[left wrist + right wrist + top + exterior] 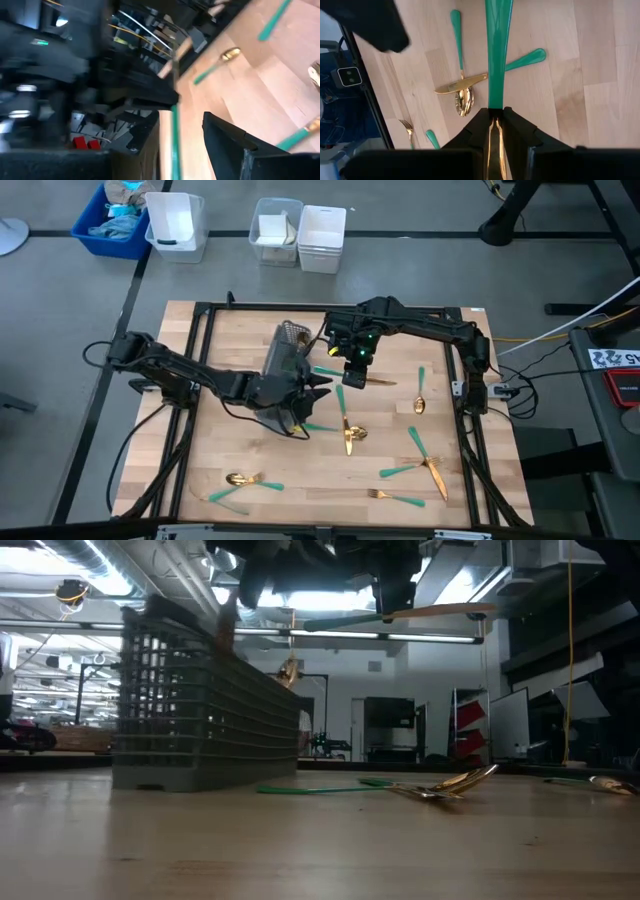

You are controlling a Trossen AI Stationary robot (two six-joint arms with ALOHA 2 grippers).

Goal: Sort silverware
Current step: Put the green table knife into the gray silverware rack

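My right gripper (355,373) hangs above the table's middle, shut on one piece of silverware (400,616), which has a teal handle and a gold head. My left gripper (318,387) is open beside the grey mesh caddy (285,350), at the handle's free end. In the left wrist view the teal handle (175,145) shows between its fingers (225,142); I see no touch. Several more teal-handled pieces lie flat on the wood, among them a spoon (420,398) and a crossed pair (420,462). My right gripper pinches the piece between its two fingers where the teal handle meets the gold head (495,104). The fingers come from above, slanting down, and lie across it. The piece is level and lifted well clear of the table, its handle (498,45) sticking out toward the left gripper.
The caddy (200,710) stands on the table left of centre. A black frame (200,315) borders the wooden top. Loose silverware lies at the middle (347,432), near right (395,498) and near left (240,480). Bins (320,235) stand beyond the far edge.
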